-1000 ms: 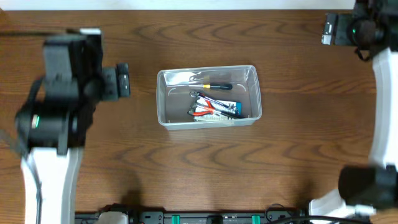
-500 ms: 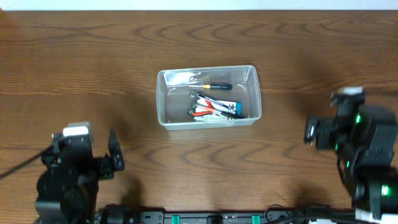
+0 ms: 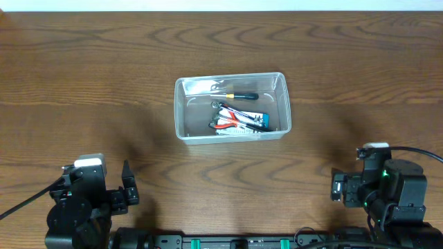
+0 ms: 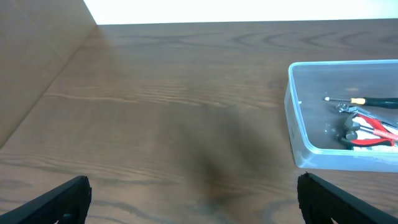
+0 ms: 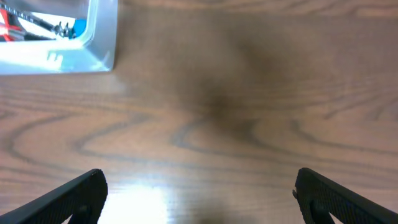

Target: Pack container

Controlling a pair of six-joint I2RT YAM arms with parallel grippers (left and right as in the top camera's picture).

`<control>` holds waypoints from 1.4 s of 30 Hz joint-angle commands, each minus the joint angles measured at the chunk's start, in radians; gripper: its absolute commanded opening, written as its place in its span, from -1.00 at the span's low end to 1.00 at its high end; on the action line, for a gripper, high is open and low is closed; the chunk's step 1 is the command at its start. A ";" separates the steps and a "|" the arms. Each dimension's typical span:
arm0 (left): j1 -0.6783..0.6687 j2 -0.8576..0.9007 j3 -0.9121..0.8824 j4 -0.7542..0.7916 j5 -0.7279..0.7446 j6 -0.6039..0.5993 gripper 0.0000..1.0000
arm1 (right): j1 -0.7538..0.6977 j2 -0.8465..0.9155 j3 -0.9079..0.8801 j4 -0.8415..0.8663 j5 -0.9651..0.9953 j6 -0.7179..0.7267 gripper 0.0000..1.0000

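Container [image 3: 195, 116] sits mid-surface holding a screwdriver [image 3: 241, 96], red pliers [image 3: 227, 124] and a small box [image 3: 255, 120] (nothing loose outside), flanked by left gripper [image 3: 129, 183] and right gripper [image 3: 336, 187], jaws wide and empty, so packing looks done.

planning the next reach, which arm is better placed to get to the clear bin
Left, narrowly. Both sit open and empty at the near edge, but the left gripper looks into the clear container at its red pliers; the right gripper sees only a corner.
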 commanded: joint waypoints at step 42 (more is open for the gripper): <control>-0.004 -0.005 -0.003 -0.001 -0.012 -0.001 0.96 | 0.077 -0.503 -0.602 0.948 0.019 -0.072 0.98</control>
